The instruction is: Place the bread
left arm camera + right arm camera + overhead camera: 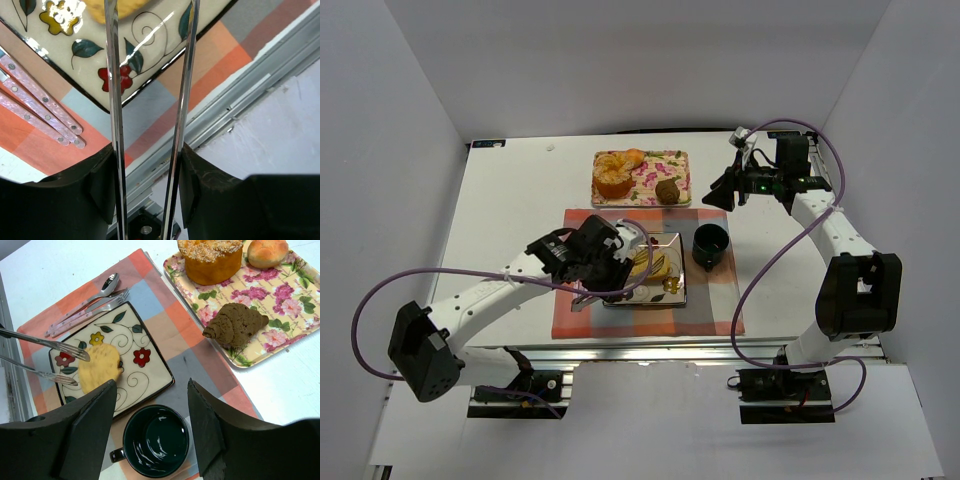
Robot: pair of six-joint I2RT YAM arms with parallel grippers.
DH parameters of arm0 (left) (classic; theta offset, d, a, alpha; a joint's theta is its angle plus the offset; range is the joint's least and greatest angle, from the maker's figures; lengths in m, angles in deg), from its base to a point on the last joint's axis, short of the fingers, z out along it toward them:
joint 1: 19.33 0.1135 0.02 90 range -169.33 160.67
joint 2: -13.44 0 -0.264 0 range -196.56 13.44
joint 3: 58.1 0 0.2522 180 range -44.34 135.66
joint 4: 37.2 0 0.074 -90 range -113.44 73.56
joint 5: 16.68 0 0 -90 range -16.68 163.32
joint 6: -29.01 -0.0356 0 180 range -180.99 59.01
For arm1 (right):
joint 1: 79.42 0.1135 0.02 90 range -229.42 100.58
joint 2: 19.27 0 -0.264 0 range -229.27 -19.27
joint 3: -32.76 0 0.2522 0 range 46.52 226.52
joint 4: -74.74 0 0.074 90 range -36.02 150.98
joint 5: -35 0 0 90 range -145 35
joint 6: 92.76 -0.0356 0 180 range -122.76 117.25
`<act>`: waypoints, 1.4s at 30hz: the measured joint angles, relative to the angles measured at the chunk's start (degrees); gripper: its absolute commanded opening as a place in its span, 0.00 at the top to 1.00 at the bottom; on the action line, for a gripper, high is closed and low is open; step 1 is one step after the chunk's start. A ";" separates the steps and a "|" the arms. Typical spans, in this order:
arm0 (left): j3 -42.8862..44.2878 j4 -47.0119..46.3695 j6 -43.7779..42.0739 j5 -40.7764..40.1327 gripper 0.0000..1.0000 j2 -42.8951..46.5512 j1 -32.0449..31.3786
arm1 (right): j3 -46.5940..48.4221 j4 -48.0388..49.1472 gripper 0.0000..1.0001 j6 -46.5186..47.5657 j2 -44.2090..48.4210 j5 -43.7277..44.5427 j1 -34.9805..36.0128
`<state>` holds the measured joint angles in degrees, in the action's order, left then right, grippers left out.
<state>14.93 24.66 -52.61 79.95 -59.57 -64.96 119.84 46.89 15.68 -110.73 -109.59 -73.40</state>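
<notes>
At the left, your left tool (147, 172) clamps a pair of tongs (114, 100) by their arms, pressed between its fingers. The two arms stand apart, so the tongs look slackened rather than pinching.

In the right wrist view their tips sit at the left edge of the bread (99, 367). The upper tip appears to touch it and the lower is just beside it. The bread lies flat on the flowered plate (150, 372), left of the frame's middle, on the checked mat (170, 325).

I judge the step in hand to be the release. Let the tongs spread fully, then draw them straight back along their own line toward the left edge. That way no tip snags the crust and drags the slice off the plate or toward the cutlery (85, 307) above it.

To the right, your right tool (152, 385) hangs with jaws wide, holding nothing, above the dark mug (156, 441).
</notes>
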 measured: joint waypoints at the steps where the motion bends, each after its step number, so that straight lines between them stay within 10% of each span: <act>1: 0.48 0.33 0.02 0.33 0.45 0.02 0.00 | 0.00 0.00 0.36 0.00 0.00 0.00 0.00; 11: 5.20 3.96 -0.17 2.62 0.68 0.37 1.33 | 0.00 0.00 0.36 -0.04 0.00 -0.02 0.00; 21: 0.98 -6.27 1.49 -4.72 0.89 -0.68 23.96 | -0.11 0.00 0.36 0.04 0.00 -0.02 0.00; 35: -11.28 -34.45 -6.64 -8.39 0.66 -11.43 49.46 | -1.07 -1.42 0.36 2.08 1.18 -0.02 0.00; 42: -11.98 -39.41 -7.54 -5.03 0.54 -18.71 51.36 | -1.14 -1.70 0.36 2.69 1.88 0.02 0.00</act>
<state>2.95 -14.75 -60.15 74.92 -78.28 -13.59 118.70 45.18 18.37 -108.85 -109.57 -73.40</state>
